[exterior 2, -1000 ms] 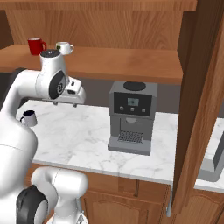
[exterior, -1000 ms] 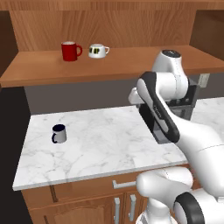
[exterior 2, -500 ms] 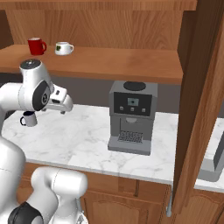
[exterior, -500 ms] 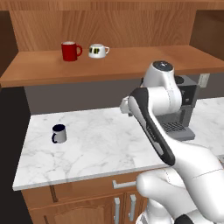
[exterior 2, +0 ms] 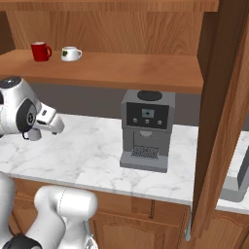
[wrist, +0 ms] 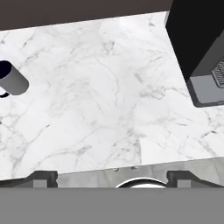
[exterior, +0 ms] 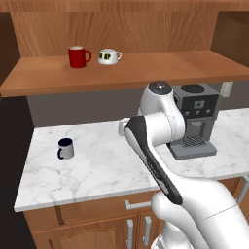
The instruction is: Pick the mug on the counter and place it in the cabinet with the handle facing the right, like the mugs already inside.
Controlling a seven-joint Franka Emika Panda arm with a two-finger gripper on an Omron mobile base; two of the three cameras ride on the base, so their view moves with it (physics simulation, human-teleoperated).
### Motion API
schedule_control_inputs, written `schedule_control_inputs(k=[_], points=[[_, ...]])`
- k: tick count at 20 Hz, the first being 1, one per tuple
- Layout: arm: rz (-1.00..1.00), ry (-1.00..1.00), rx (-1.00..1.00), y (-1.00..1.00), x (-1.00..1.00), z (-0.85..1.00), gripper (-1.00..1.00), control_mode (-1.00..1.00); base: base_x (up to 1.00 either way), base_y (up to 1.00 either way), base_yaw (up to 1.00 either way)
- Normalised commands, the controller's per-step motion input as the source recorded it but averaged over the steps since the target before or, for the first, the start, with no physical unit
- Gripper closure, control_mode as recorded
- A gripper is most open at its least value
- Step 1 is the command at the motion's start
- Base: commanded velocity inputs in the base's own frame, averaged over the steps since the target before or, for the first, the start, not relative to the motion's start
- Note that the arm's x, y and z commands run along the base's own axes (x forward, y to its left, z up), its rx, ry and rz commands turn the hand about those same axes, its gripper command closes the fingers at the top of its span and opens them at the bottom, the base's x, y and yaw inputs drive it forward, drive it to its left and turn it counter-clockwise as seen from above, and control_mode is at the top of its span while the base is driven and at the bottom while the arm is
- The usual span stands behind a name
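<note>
The grey mug (exterior: 65,148) with its dark inside stands upright on the left part of the white marble counter (exterior: 107,168). Its dark handle (exterior: 59,153) points to the front left. In the hand view the mug (wrist: 12,80) sits at the left edge, far from my gripper (wrist: 113,176). The gripper is open wide with nothing between its fingertips (wrist: 42,176), and it hovers over bare marble (wrist: 109,96) right of the mug. The wooden cabinet shelf (exterior: 146,68) runs above the counter. My arm hides part of the mug in the right base view.
A red mug (exterior: 78,56) and a squat white cup (exterior: 109,56) stand on the shelf's left part, handles to the right. A grey coffee machine (exterior: 194,121) stands on the counter right of the arm (exterior 2: 146,129). A wooden upright (exterior 2: 221,112) stands at far right.
The arm has swung down and to the left, from shelf height to just above the counter. The gripper stays open. The mug has not moved.
</note>
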Motion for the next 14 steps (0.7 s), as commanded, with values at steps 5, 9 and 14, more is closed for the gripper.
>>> schedule_control_inputs(k=[5,9,14], points=[[-0.07,0.0,0.0,0.41,0.0,-0.16,-1.0,-1.0,0.0,0.0,0.0],[-0.02,0.0,0.0,0.34,0.0,-0.13,-1.0,-1.0,0.0,0.0,0.0],[0.0,0.0,0.0,0.35,0.03,-0.17,-1.0,-1.0,0.0,0.0,0.0]])
